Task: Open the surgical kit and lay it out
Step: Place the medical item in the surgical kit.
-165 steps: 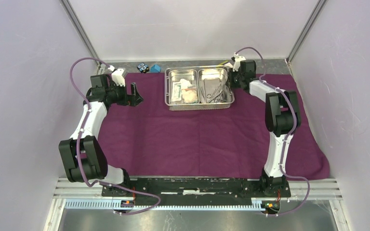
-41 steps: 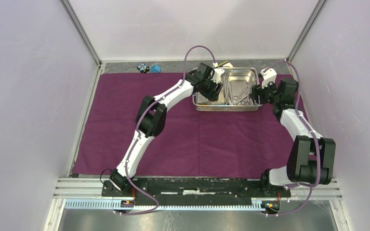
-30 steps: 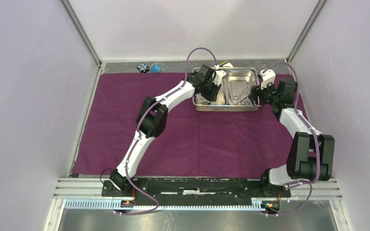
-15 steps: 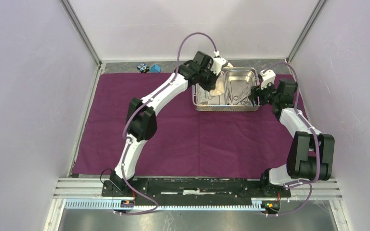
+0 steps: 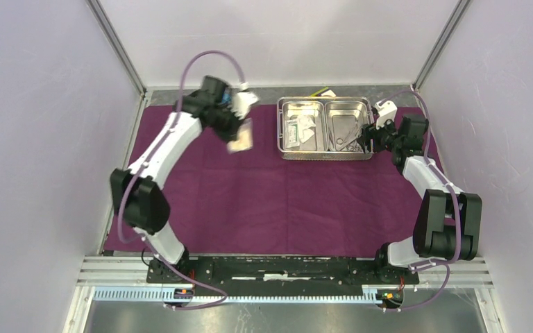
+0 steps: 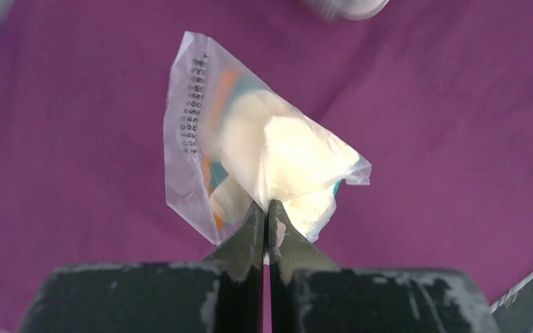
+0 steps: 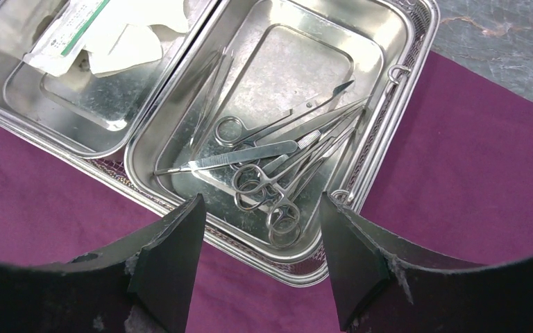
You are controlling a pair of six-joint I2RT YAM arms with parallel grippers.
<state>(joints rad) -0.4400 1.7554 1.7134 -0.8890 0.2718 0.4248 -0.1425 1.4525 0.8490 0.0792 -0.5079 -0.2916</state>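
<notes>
The dark-purple cloth wrap (image 5: pixel 284 201) lies spread flat over the table. My left gripper (image 5: pixel 237 125) (image 6: pixel 267 208) is shut on a clear printed bag of white gauze (image 5: pixel 240 136) (image 6: pixel 277 159), hanging above the cloth to the left of the steel tray (image 5: pixel 326 155). The tray's left compartment holds a flat white packet (image 5: pixel 291 130) (image 7: pixel 62 35) and a gauze wad (image 5: pixel 308 127) (image 7: pixel 135 41). Steel scissors, clamps and tweezers (image 5: pixel 347 137) (image 7: pixel 271 166) lie in the right compartment. My right gripper (image 5: pixel 370 135) (image 7: pixel 262 208) hangs open over the tray's right end, holding nothing.
A small yellow-tipped block (image 5: pixel 323 91) lies on the grey strip behind the tray. Side walls and slanted frame posts (image 5: pixel 118 48) close in the table. The cloth's right edge (image 5: pixel 468 239) droops near the right wall.
My left gripper shut on the gauze bag in the tray's left compartment, lifted it out and swung left over the cloth. The right arm rose, moved across and opened its gripper.
</notes>
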